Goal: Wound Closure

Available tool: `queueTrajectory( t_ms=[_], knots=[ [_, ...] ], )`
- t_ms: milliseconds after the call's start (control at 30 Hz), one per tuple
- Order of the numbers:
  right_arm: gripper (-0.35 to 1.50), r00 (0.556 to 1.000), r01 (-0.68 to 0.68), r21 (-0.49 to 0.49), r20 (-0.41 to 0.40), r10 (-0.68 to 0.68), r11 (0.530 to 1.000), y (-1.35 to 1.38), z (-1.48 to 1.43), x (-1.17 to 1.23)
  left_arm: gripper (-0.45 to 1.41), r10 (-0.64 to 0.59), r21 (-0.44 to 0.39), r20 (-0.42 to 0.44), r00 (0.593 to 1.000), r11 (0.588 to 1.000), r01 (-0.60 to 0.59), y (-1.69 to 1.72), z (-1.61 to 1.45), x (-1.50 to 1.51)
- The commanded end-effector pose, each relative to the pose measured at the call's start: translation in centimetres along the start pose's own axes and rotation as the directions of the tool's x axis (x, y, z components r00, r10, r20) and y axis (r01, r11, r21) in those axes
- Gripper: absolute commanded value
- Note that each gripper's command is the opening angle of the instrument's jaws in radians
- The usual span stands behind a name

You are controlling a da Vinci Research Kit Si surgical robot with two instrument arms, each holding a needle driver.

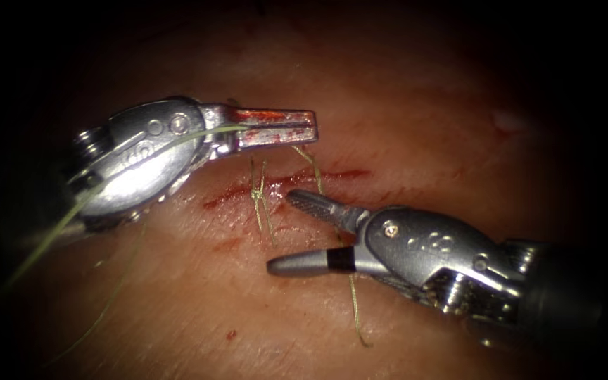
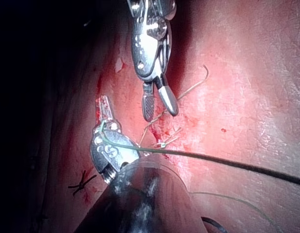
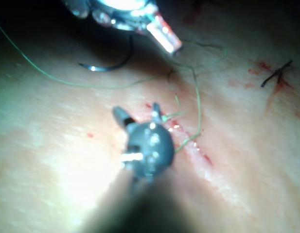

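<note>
The cut point(image 1: 332, 174) runs across the tissue, wet with red fluid. A knot of green thread point(image 1: 258, 191) sits on it with short ends sticking out. My left tool point(image 1: 311, 127) hovers just above the cut, its red-stained jaws shut on the thread, which drops from the jaw tips to the wound. My right tool point(image 1: 280, 232) comes in below the cut with its jaws open and holds nothing; a thread strand point(image 1: 355, 309) passes behind them. In the right wrist view the curved needle point(image 3: 108, 65) lies free on the tissue beside the left tool point(image 3: 171, 46).
A long thread tail point(image 1: 51, 236) trails over the left tool's body and off to the lower left. An older dark stitch point(image 3: 276, 75) sits on the tissue away from the cut, also seen as a dark stitch point(image 2: 81, 183) in the left wrist view.
</note>
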Motion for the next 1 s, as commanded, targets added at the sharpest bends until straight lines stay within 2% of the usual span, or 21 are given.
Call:
queueTrajectory(
  t_ms=[33,67,167,233,433,567,733,900,1000],
  knots=[
    [-0.16,0.999,0.031,0.020,0.019,-0.032,0.999,0.20,0.32,-0.08,-0.45,0.001,-0.005,-0.008,1.000,1.000,-0.001,-0.01,0.05,-0.01],
    [-0.35,0.999,0.047,0.031,0.023,-0.048,0.998,0.26,0.42,-0.15,-0.45,0.001,-0.007,-0.012,1.000,1.000,-0.001,0.01,0.04,0.00],
    [-0.35,0.996,0.089,0.049,0.018,-0.090,0.995,0.42,0.70,-0.39,-0.45,-0.010,-0.010,-0.021,1.000,1.000,0.010,0.11,0.00,0.04],
    [-0.35,0.995,0.101,0.042,-0.023,-0.101,0.994,0.55,0.89,-0.47,-0.45,-0.029,-0.009,-0.042,0.999,1.000,0.029,0.24,-0.01,0.03],
    [-0.35,0.992,0.082,-0.038,-0.095,-0.085,0.996,0.75,0.97,-0.26,-0.45,-0.036,-0.012,-0.043,0.998,0.999,0.036,0.42,0.05,-0.10],
    [-0.35,0.977,0.065,-0.059,-0.200,-0.076,0.996,0.92,1.00,-0.11,-0.45,-0.051,-0.028,-0.049,0.998,0.998,0.050,0.60,0.16,-0.34],
    [-0.35,0.955,-0.023,0.032,-0.295,0.031,0.999,1.00,1.05,-0.08,-0.45,-0.062,-0.056,-0.051,0.997,0.997,0.059,0.72,0.25,-0.58],
    [-0.35,0.892,-0.130,0.188,-0.405,0.198,0.974,1.04,1.07,-0.08,-0.45,-0.057,-0.100,-0.045,0.997,0.994,0.052,0.75,0.39,-0.89],
    [-0.35,0.859,-0.168,0.263,-0.434,0.272,0.950,1.03,1.02,-0.09,-0.45,-0.049,-0.116,-0.035,0.998,0.992,0.045,0.69,0.40,-0.98]
  ],
)
